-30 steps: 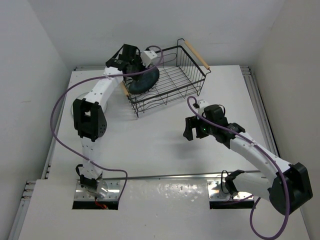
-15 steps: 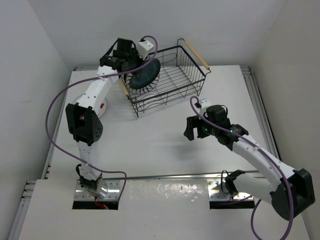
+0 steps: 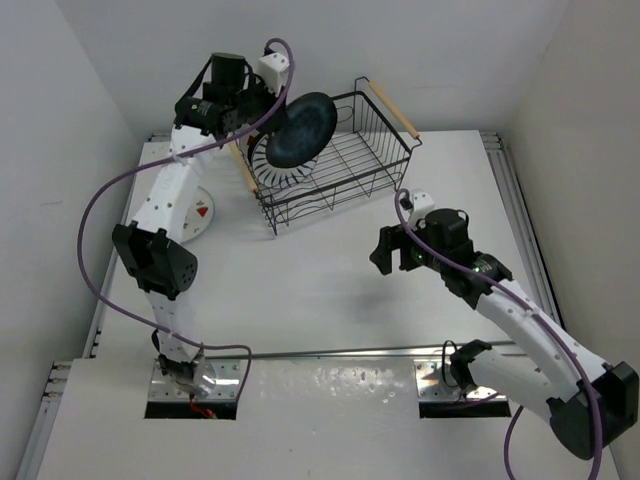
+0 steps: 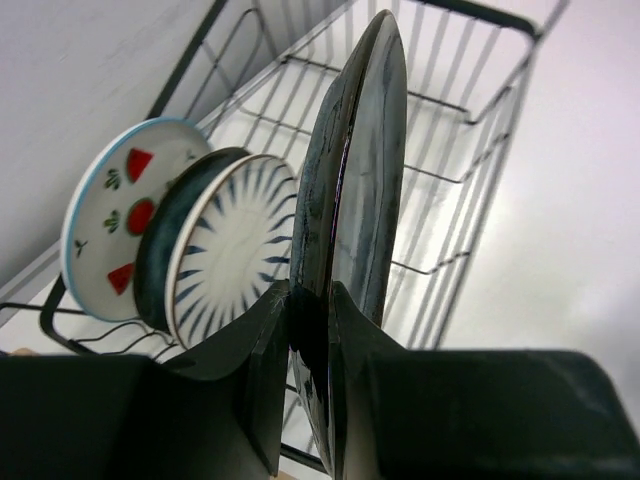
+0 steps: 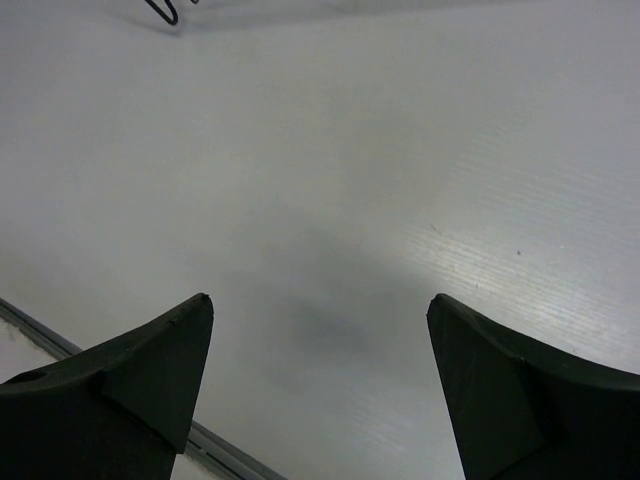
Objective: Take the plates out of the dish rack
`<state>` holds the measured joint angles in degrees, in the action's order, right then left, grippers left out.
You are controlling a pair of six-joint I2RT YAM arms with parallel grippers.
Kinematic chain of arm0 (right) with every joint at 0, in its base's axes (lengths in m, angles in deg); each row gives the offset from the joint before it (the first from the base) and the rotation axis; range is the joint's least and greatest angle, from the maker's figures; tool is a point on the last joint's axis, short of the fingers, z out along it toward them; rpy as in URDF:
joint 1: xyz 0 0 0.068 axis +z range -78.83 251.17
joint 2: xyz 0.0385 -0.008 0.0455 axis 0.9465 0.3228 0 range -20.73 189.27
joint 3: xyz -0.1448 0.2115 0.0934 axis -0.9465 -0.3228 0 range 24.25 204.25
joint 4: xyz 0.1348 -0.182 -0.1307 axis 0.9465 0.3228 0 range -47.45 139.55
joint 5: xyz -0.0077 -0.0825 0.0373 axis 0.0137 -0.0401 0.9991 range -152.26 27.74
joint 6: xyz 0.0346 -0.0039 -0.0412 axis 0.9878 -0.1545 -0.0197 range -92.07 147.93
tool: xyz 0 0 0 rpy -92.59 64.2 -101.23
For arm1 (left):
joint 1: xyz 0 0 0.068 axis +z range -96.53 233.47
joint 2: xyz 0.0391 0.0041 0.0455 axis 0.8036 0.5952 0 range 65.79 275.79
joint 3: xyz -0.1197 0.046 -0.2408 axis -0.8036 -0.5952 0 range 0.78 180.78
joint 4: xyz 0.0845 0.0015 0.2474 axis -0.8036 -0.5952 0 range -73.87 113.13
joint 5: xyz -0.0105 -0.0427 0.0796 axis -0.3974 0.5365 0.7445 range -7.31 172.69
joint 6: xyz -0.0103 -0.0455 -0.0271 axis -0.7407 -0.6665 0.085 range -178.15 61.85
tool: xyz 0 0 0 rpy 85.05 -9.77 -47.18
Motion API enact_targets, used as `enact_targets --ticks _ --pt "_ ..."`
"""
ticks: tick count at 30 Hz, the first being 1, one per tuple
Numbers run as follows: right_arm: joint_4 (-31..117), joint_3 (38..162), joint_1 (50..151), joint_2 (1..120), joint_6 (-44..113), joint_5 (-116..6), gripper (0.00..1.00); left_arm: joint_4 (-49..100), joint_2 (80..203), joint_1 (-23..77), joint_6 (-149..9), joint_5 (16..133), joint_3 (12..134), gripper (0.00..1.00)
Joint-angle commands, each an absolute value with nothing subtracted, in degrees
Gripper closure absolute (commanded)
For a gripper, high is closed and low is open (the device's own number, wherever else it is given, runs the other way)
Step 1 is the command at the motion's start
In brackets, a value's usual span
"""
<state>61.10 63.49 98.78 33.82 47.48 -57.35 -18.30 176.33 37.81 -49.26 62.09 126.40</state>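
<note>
Glossy dark blue plate [image 4: 362, 180], pinched on edge by the left gripper [image 4: 310, 300], above the black wire dish rack [image 3: 345, 165]. A striped plate [image 4: 235, 265] and a fruit-motif plate [image 4: 110, 230] stand upright at its left end, and another white plate [image 3: 202, 214] lies outside.

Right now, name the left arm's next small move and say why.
Probably swing left, clear of the dish rack: the left fingers pinch the dark blue plate edge-on above it, and a fruit-pattern plate lies on the table there.

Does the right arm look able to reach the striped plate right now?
Probably not cleanly: the right gripper is open and free, but the left gripper holds the dark blue plate just above the striped plate at the dish rack's left end.
</note>
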Motion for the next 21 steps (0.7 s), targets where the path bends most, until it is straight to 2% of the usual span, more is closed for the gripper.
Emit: enact_targets --ticks 1,8,16,21 --pt "59.68 68.98 98.41 32.10 45.42 -56.63 0.13 -15.88 169.07 37.13 -50.95 53.43 130.59 1.00" --pt "65.05 76.89 96.92 30.43 41.99 -55.67 0.10 -23.89 163.54 31.77 -42.78 49.73 123.84 1.00" --pt "67.42 75.41 94.98 26.47 43.74 -52.33 0.08 -26.71 156.95 29.40 -36.36 41.74 101.79 1.00" --pt "67.08 72.07 94.81 26.64 46.20 -51.36 0.10 -19.00 154.74 27.02 -37.75 41.47 86.23 1.00"
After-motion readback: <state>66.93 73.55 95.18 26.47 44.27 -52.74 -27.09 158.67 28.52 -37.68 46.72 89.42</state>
